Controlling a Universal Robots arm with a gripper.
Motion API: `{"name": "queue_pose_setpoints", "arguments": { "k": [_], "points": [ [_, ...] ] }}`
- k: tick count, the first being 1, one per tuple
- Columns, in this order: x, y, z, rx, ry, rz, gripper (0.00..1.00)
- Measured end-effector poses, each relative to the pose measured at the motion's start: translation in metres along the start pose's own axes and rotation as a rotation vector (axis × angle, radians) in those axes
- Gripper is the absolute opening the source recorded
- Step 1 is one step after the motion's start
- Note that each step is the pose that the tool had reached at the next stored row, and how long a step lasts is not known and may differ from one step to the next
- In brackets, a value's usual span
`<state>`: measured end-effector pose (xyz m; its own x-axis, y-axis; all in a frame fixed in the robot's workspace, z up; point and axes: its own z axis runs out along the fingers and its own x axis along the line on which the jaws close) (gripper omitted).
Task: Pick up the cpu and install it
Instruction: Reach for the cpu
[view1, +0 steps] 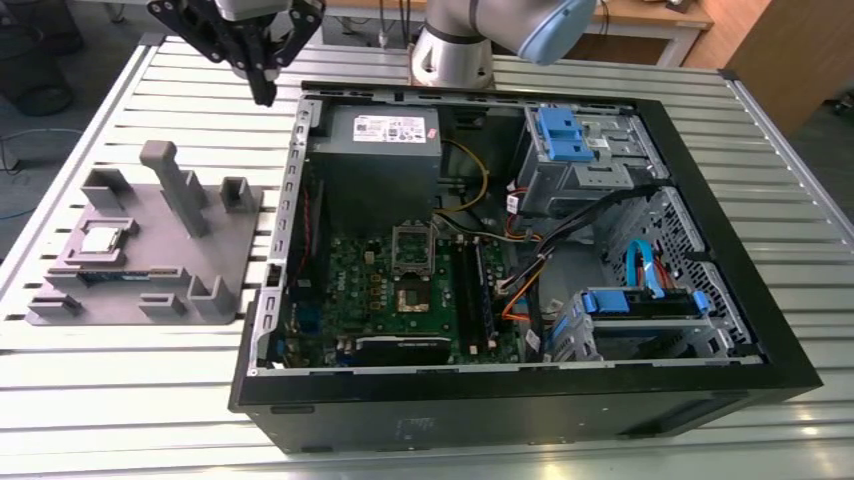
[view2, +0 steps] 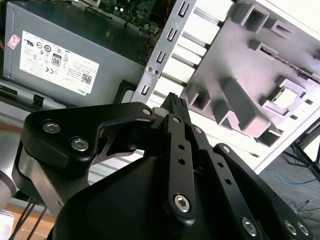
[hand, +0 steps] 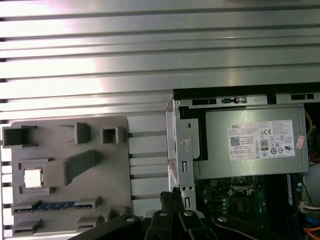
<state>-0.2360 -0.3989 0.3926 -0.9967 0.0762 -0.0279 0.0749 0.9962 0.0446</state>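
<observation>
The cpu (view1: 103, 238) (hand: 33, 178) (view2: 287, 97), a small silvery square, lies in a pocket of the grey plastic fixture (view1: 160, 262) (hand: 107, 165) (view2: 235, 70) on the exterior view's left. My gripper (view1: 264, 95) (view2: 175, 102) (hand: 172, 196) hangs above the slatted table, between the fixture's far end and the far left corner of the open computer case (view1: 534, 385). Its fingers are shut, tips together, with nothing between them. It stands well above and beyond the cpu. The motherboard's socket (view1: 411, 292) sits in the case with its metal frame (view1: 411, 243) raised.
A grey power supply (view1: 380, 135) (hand: 250, 145) (view2: 55, 55) fills the case's far left corner, close to the gripper. A long thin memory stick (view1: 114, 275) (hand: 55, 205) lies on the fixture next to the cpu. Tall grey posts (view1: 171, 180) rise from the fixture. Blue drive bays (view1: 567, 135) and cables crowd the case's right.
</observation>
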Motion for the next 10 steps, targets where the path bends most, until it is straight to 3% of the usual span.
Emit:
{"name": "queue_pose_setpoints", "arguments": {
  "k": [10],
  "points": [
    [0.0238,-0.0018,0.0004,0.0,0.0,0.0,0.11]
  ]
}}
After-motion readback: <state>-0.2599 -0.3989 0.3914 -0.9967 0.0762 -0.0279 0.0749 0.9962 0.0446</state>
